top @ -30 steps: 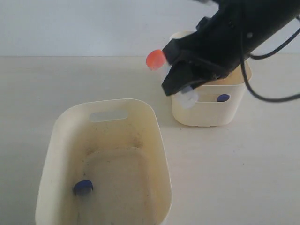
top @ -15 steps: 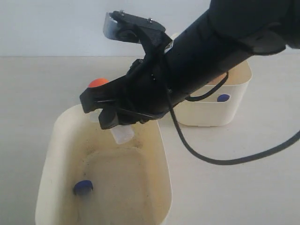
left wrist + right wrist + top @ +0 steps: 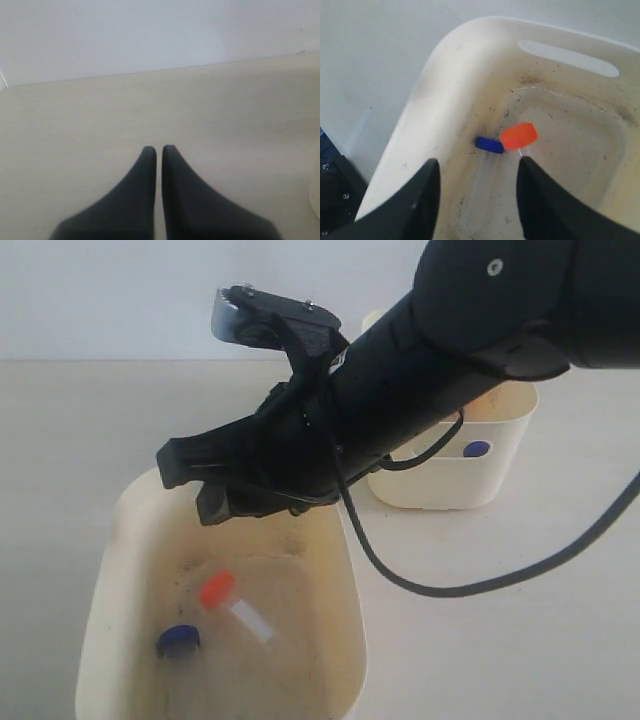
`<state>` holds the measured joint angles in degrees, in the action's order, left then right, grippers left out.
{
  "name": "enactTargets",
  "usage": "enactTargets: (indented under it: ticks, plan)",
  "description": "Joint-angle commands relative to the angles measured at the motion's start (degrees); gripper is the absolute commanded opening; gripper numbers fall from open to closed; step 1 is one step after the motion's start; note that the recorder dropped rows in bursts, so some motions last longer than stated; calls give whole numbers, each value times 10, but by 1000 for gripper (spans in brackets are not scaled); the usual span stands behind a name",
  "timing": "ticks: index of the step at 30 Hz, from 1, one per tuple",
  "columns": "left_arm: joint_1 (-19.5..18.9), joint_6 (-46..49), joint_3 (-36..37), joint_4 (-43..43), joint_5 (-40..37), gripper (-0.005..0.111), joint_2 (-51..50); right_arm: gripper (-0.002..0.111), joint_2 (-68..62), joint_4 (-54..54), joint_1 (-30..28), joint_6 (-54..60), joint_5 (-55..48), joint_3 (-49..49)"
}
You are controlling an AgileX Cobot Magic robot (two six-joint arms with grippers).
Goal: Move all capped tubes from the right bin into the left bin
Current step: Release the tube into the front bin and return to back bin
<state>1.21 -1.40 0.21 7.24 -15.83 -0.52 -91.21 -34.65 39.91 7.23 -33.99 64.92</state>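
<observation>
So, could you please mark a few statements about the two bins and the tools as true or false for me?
1. The orange-capped clear plastic tube lies inside the speckled cream left bin. True.
2. The right tool is shut on a tube. False: its jaws stand open and empty above that bin.
3. A blue-capped tube is also in the left bin. True.
4. The left tool is wide open. False: its jaws are together.
</observation>
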Motion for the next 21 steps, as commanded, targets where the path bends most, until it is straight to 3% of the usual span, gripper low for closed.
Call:
enactTargets:
  ticks: [1,6,15,21]
  plan:
    - [-1,-7,-2,-6,8,4,0,27,6,6,1,7,-7,-3]
    - [-1,-7,-2,-6,8,4,0,-1,36,17,-1,14,-6,-3]
    - [-1,-7,-2,-6,8,4,0,0,116,141,-8,-20,15,-2]
    - [-1,-7,-2,-6,8,4,0,0,134,202,-70,-37,-6,0]
